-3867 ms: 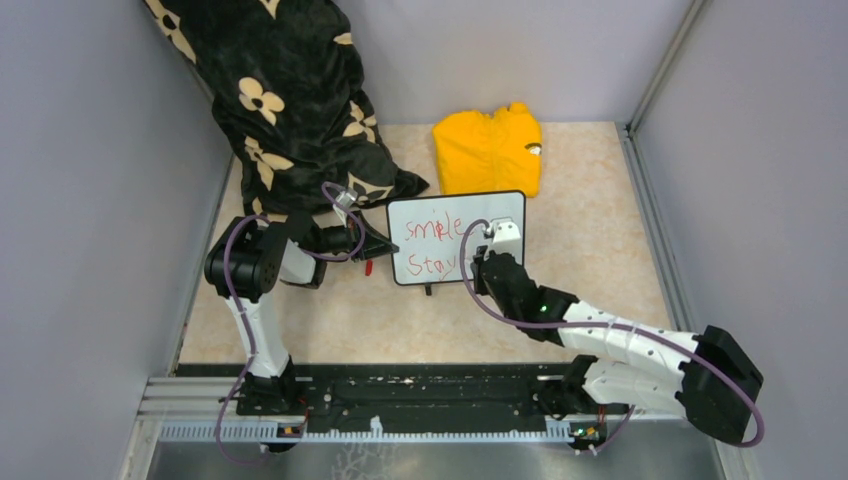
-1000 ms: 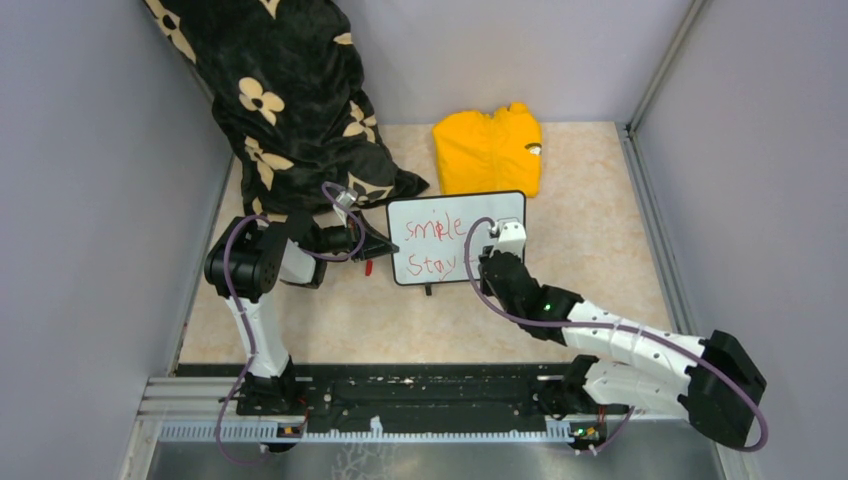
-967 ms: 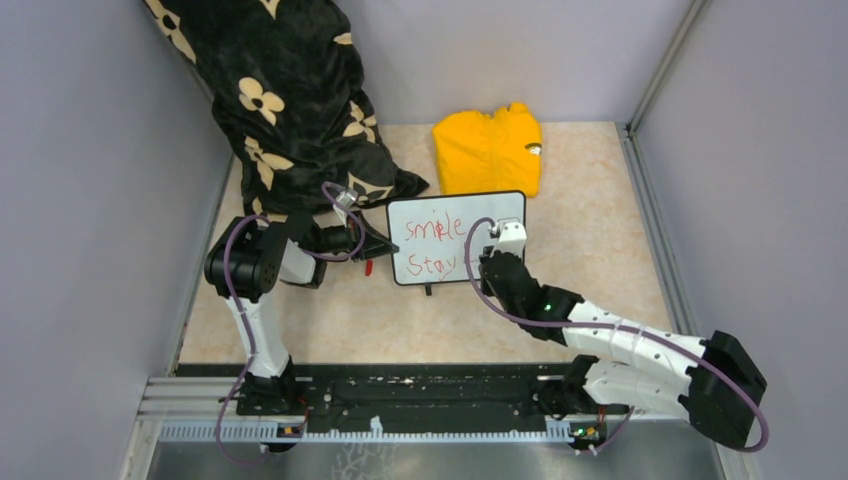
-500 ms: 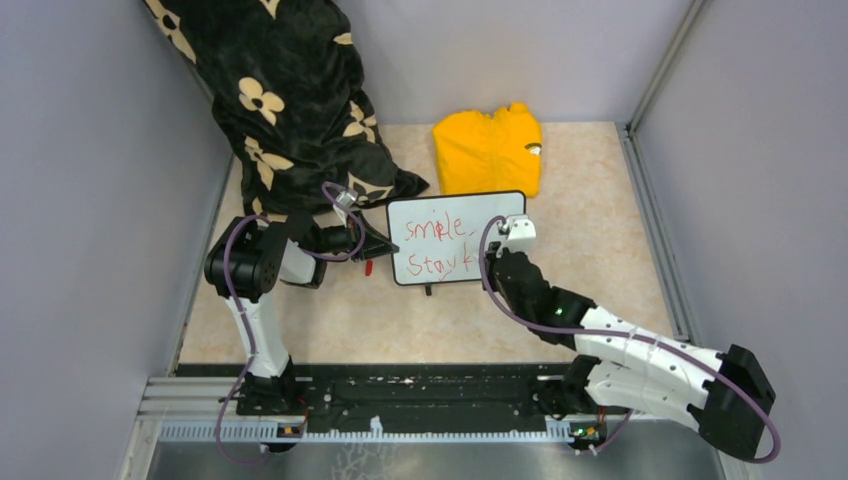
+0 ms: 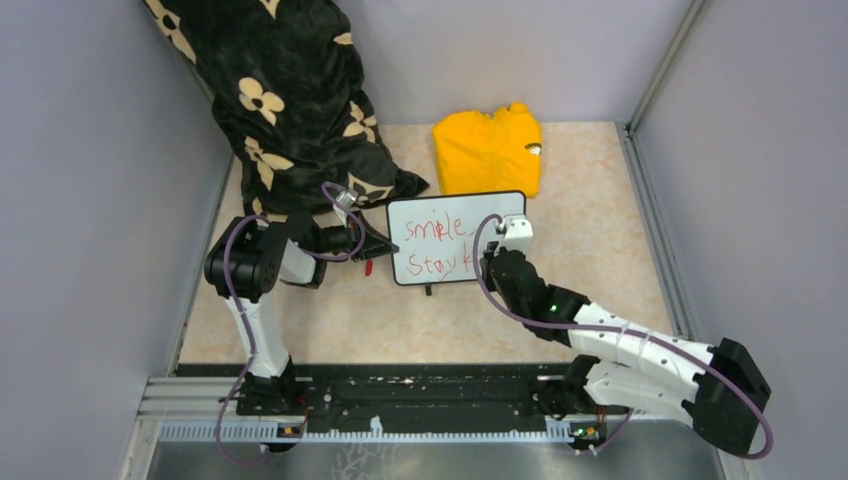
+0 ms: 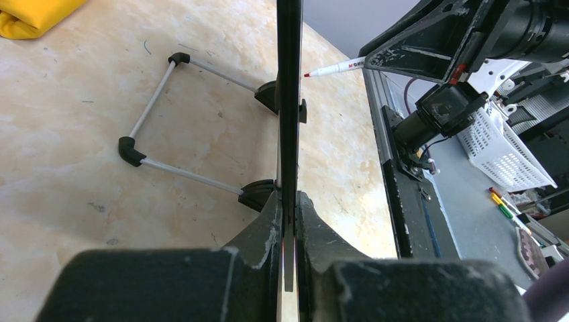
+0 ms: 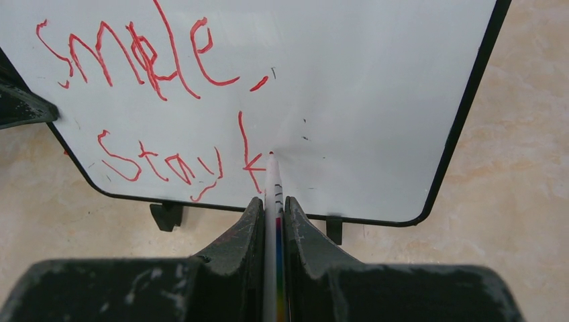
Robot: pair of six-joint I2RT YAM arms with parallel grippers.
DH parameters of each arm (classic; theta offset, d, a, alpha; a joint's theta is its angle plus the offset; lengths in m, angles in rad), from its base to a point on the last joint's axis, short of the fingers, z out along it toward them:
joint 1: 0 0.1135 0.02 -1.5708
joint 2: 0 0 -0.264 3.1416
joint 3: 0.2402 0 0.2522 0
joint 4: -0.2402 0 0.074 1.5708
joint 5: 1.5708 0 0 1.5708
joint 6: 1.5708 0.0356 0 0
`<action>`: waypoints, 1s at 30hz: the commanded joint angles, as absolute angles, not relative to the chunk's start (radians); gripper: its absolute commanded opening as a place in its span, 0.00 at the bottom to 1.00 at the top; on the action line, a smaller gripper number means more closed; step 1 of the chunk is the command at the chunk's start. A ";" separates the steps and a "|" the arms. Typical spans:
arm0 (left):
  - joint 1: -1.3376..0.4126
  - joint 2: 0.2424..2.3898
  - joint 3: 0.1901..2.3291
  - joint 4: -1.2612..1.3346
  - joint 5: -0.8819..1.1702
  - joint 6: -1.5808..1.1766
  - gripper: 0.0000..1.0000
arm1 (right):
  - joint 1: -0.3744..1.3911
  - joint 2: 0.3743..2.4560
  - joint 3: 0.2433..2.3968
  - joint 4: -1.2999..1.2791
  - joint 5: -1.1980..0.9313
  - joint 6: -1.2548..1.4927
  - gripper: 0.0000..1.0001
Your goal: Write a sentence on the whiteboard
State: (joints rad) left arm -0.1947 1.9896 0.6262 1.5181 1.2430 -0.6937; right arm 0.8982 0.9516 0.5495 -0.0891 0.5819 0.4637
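The whiteboard [image 5: 470, 222] stands tilted on the table, with a black rim and little feet. The sentence [image 5: 432, 246] is in red: "smile," above "Stay k", clear in the right wrist view [image 7: 154, 67]. My left gripper [image 5: 378, 244] is shut on the board's left edge, seen edge-on in the left wrist view [image 6: 288, 221]. My right gripper [image 5: 491, 260] is shut on a slim white marker [image 7: 272, 181]. The marker's tip touches the board [image 7: 376, 100] just right of the "k". The marker also shows in the left wrist view [image 6: 333, 68].
A folded yellow garment [image 5: 488, 150] lies behind the board. A black floral cloth [image 5: 290, 100] hangs at the back left. A small red piece [image 5: 368, 267] lies by the left gripper. The board's wire stand [image 6: 174, 114] rests behind it. Grey walls enclose the table.
My right gripper has moved right along the lower line, and a red "k" now stands after "Stay". The left gripper and board have not moved.
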 commanded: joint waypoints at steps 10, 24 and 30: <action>-0.212 1.988 0.639 1.516 1.271 -0.665 0.00 | 0.880 0.974 0.536 -0.052 0.589 0.487 0.00; -0.212 1.988 0.639 1.514 1.272 -0.665 0.00 | 0.880 0.945 0.480 -0.088 0.566 0.517 0.00; -0.212 1.988 0.639 1.511 1.270 -0.661 0.00 | 0.880 0.901 0.488 -0.095 0.561 0.521 0.00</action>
State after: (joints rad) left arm -0.1951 1.9896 0.6262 1.5173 1.2430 -0.6899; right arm 0.8917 0.9466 0.4774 -0.1120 0.5518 0.5106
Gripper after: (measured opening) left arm 0.115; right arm 0.114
